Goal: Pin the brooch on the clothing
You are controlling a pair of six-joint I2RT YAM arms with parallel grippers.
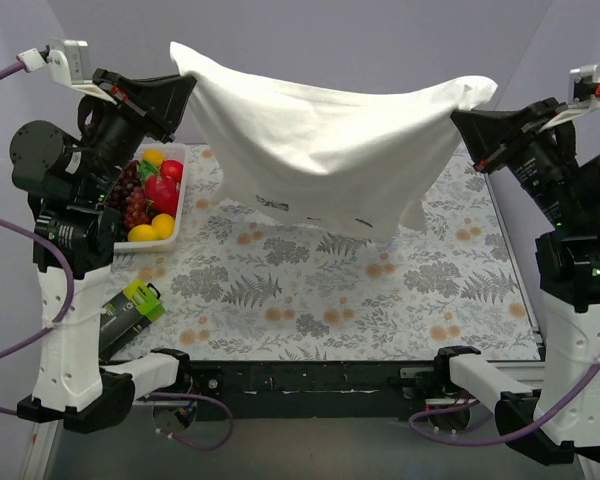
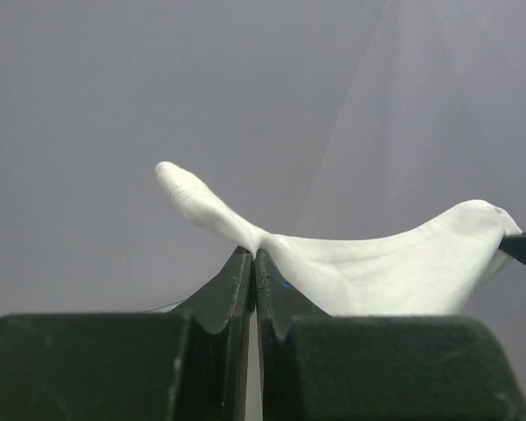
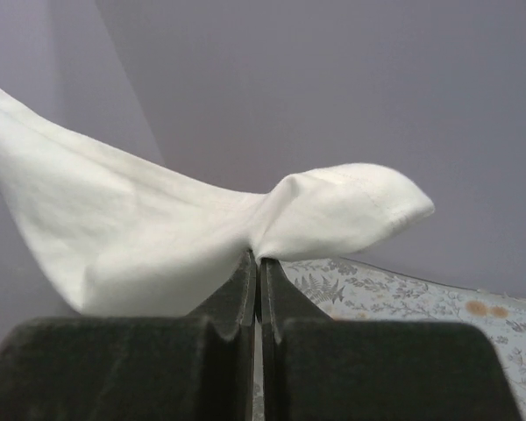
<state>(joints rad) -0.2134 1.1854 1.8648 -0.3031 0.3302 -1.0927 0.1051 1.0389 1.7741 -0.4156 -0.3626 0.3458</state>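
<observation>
Clothing (image 1: 330,140) hangs spread above the table (image 1: 310,300), one corner clamped in the closed left gripper (image 2: 252,256), another in the closed right gripper (image 3: 257,258).

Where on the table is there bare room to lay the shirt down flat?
The middle and right of the table are bare, from under the hanging shirt to the near edge. The left side is crowded: the fruit tray at the back, a black-green packet nearer.

Grey fern-and-flower printed table (image 1: 310,300); at upper left a white rectangular tray (image 1: 177,148) of coloured fruit, at lower left a black-and-green packet (image 1: 130,312).
</observation>
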